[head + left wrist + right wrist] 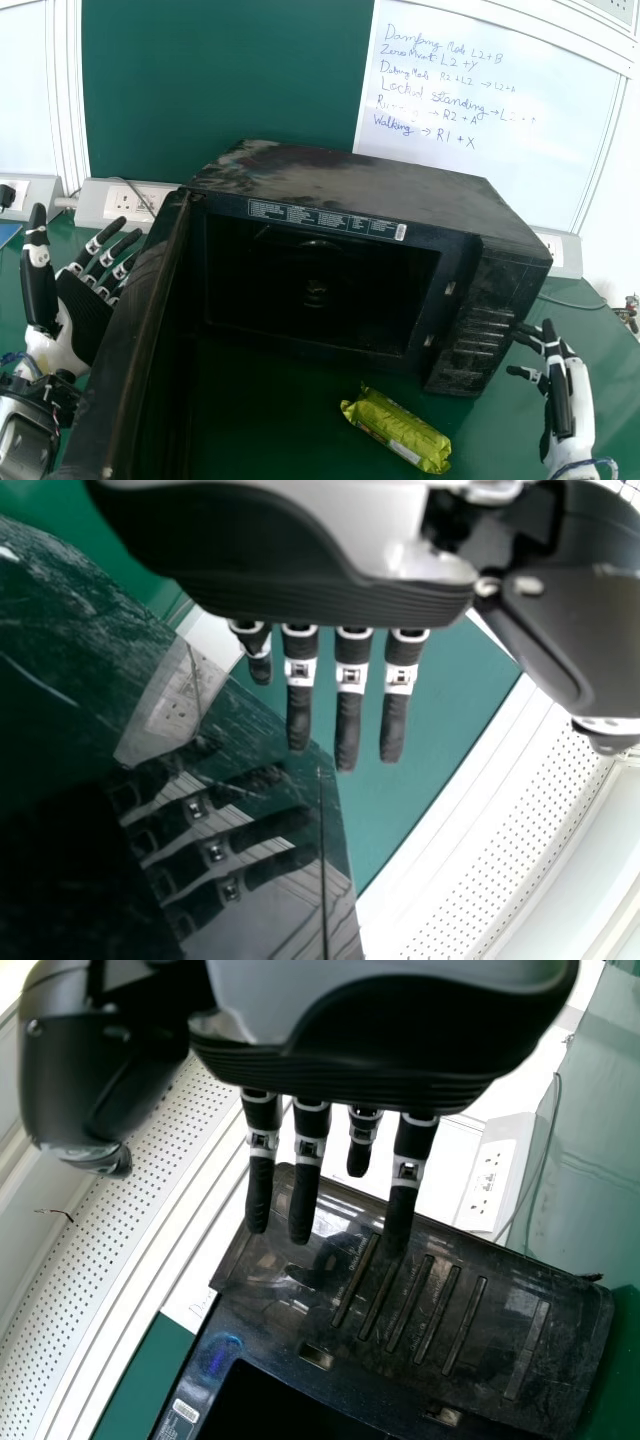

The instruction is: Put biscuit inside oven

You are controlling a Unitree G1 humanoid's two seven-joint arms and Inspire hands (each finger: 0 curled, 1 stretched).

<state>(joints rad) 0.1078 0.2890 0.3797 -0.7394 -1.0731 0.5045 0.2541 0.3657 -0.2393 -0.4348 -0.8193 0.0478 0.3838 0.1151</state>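
That biscuit packet slants far-left to near-right, left of the relaxed, empty right hand; left hand relaxed too.

On the table before me stands the oven, its open door at left, between my left hand and the biscuit packet. The packet lies before the oven, left of my right hand. Far right, behind, is the writing board.

Pretty sure this is a lab or classroom tbh: scribbled-on whiteboard beyond my right fingers, green board and sockets past my left fingers.
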